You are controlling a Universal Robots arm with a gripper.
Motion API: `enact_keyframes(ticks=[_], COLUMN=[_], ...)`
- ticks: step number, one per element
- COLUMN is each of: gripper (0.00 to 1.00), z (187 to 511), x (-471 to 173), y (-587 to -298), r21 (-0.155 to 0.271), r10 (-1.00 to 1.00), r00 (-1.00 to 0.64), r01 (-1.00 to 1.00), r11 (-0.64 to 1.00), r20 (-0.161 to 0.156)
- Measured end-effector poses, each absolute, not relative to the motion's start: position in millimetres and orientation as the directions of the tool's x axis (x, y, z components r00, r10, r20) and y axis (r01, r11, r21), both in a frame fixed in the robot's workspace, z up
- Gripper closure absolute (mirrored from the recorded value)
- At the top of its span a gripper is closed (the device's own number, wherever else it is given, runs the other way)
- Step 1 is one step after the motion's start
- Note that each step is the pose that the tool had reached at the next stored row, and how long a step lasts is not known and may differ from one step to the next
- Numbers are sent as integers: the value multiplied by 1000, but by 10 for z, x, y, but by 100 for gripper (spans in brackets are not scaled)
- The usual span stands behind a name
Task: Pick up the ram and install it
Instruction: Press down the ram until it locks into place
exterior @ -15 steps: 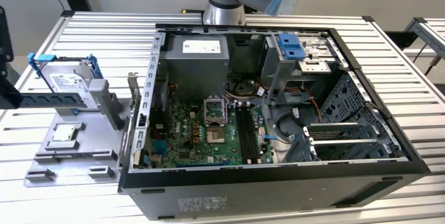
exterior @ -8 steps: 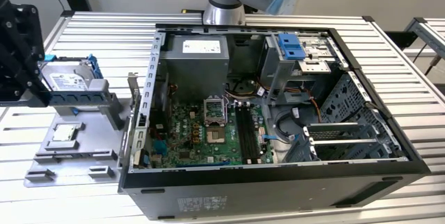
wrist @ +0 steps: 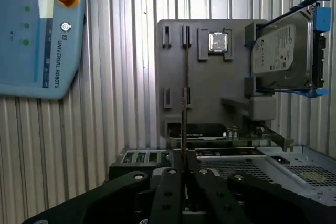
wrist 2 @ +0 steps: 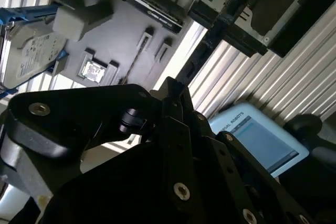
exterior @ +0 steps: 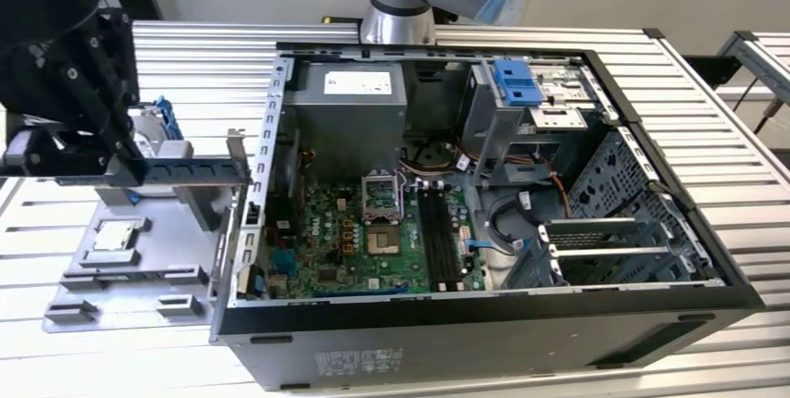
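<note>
The ram is a dark, thin stick held level over the grey fixture tray, just outside the open computer case's wall on the exterior view's left. My gripper is shut on one end of it. In the first wrist view the ram shows edge-on as a thin line running out from my gripper. The second wrist view shows the ram as a dark bar leaving my gripper. The motherboard's dark memory slots lie inside the case.
The tray also carries a processor chip and a hard drive in a blue bracket. A teach pendant lies on the slatted table. Inside the case are a power supply, a drive cage and cables.
</note>
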State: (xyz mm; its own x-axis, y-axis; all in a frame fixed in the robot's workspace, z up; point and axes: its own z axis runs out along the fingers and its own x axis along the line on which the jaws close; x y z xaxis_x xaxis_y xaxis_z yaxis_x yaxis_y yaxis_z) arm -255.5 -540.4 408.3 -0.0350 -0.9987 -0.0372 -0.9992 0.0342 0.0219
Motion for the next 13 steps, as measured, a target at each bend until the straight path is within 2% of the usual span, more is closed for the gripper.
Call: enact_keyframes(ticks=[13], gripper=[100], z=[4083], x=[-1964], y=[-5373], r21=[22], r10=[-999], r00=[-35], r01=[-999], r11=[34], r20=[-37])
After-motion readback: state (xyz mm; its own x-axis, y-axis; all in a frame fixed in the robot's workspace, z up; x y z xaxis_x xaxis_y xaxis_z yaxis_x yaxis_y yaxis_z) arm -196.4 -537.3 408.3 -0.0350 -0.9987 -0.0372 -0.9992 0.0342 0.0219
